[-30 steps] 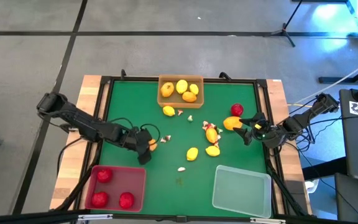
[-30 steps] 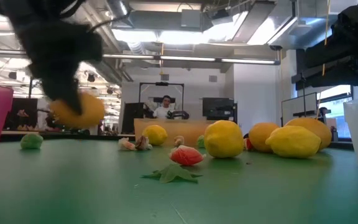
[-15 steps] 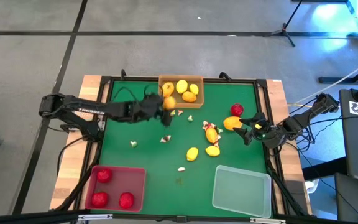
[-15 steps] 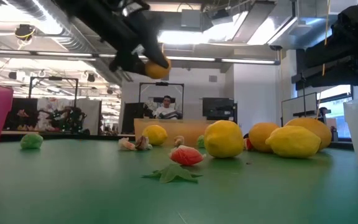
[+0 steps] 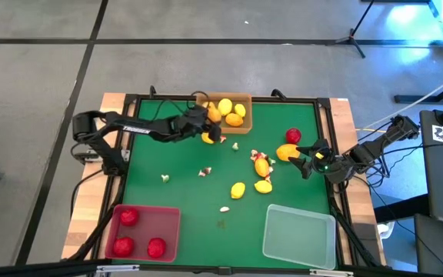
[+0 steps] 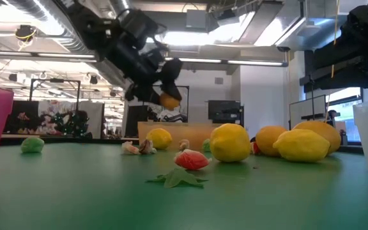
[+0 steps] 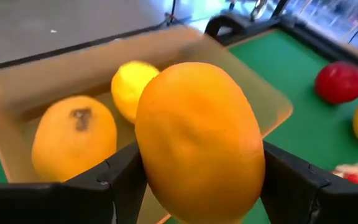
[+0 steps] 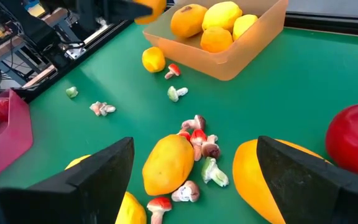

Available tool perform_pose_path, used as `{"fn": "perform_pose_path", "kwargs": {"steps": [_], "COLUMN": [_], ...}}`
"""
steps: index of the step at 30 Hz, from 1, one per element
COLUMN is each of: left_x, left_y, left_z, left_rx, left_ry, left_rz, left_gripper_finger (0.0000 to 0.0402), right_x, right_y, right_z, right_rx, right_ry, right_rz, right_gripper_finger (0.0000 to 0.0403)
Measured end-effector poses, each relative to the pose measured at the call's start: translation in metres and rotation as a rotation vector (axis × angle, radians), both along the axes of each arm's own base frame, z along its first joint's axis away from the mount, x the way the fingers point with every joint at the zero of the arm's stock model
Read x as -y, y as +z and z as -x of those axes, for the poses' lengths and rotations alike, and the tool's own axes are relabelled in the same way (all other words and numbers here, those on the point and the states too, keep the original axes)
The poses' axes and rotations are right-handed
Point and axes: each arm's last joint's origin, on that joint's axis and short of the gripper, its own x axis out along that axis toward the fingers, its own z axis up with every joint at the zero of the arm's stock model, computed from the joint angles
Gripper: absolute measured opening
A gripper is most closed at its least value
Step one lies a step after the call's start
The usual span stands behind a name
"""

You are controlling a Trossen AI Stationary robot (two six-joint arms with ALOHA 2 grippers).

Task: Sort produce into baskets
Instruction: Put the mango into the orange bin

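The left gripper (image 5: 206, 116), clamped on an orange fruit (image 7: 199, 142), has swung from mid-surface to above the tan basket (image 5: 244, 98), so a drop looks near, while the right gripper (image 5: 308, 159) waits open beside another orange fruit (image 5: 286, 152).

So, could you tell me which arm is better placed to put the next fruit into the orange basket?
Left. The left gripper holds an orange fruit at the rim of the orange basket. The right gripper waits open near the table's right side, away from that basket.
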Motion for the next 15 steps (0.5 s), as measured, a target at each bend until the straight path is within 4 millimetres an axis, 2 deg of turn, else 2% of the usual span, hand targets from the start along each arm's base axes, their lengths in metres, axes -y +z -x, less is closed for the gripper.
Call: {"fn": "perform_pose_path", "kwargs": {"steps": [7, 15], "left_x": [-0.001, -0.011], "left_y": [-0.007, -0.007], "left_z": [-0.002, 0.003], "left_rx": [-0.058, -0.093], "left_ry": [-0.020, 0.012], "left_rz": [-0.033, -0.068], "left_gripper_finger": [0.0255, 0.0283], "right_x": [0.000, 0.000], "right_y": [0.000, 0.000], "right_z": [0.000, 0.000], "right_rx": [0.001, 0.001], "right_ry": [0.000, 0.000], "right_rz": [-0.001, -0.001], "right_gripper_finger": [0.0337, 0.0337]}}
